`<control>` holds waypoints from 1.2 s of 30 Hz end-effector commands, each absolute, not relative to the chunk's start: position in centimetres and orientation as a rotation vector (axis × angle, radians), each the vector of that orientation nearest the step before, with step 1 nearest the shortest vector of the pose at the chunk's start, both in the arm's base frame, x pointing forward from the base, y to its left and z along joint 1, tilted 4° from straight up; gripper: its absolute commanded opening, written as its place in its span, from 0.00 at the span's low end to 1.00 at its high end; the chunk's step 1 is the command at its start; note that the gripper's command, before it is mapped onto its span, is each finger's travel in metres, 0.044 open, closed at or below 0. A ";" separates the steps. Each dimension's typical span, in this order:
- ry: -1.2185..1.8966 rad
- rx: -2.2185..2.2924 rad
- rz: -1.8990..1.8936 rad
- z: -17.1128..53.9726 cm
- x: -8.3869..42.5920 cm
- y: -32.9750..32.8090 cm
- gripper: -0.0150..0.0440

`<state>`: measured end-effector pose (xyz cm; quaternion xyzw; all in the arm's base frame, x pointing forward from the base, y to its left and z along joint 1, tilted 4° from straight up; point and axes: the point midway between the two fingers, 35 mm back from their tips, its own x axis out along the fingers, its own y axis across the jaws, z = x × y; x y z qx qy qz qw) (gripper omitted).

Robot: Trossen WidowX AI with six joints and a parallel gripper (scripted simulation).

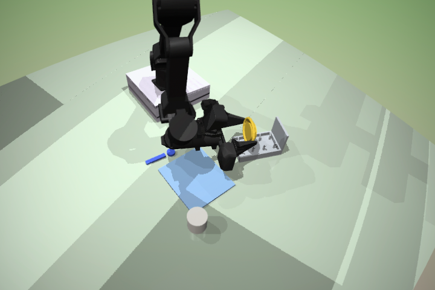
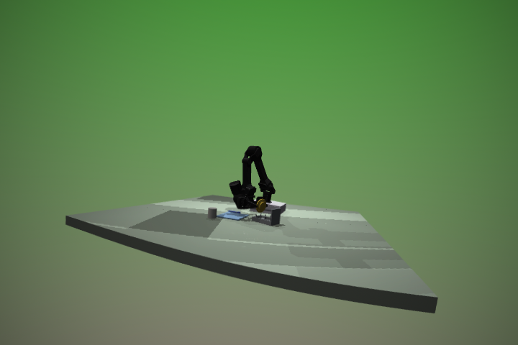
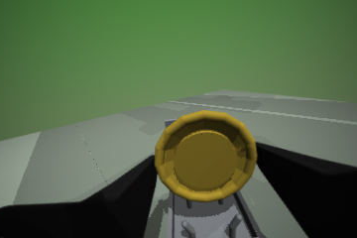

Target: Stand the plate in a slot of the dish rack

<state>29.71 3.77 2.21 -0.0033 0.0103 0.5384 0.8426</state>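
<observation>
- Because the task wants it standing on edge, the plate (image 1: 249, 128) is held upright, its face turned to the wrist camera, so its rim can go down between the rails.
- End effector (image 1: 249, 131): pinching the plate across its rim, one finger on each side.
- Plate, position: above the near end of the rack (image 1: 263, 144), lower rim just over the pegs in the wrist view; whether it touches them I cannot tell.
- Rack: grey, flat on the surface (image 1: 327, 211), back panel raised at the far end.
- Blue mat (image 1: 196, 179), blue stick (image 1: 155, 158) with a blue knob (image 1: 170, 151), and pale cylinder (image 1: 197, 219): apart from the rack, not involved.
- Judged step: lowering into a slot; release not yet done.
</observation>
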 end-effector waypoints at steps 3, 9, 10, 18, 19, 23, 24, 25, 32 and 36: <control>0.027 -0.001 1.136 1.6 29.8 4.0 0.25; 0.020 -0.009 1.138 1.3 29.8 4.3 0.25; 0.019 -0.010 1.138 1.3 29.8 4.3 0.25; -0.010 -0.057 1.140 -0.4 29.8 4.4 0.25; -0.004 -0.048 1.141 -0.1 29.7 4.4 0.25; -0.002 -0.044 1.141 0.0 29.7 4.4 0.25; -0.002 -0.044 1.141 0.0 29.7 4.4 0.25; -0.002 -0.044 1.141 0.0 29.7 4.4 0.25; -0.006 -0.049 1.141 -0.1 29.7 4.4 0.39; -0.006 -0.049 1.141 -0.1 29.7 4.4 0.57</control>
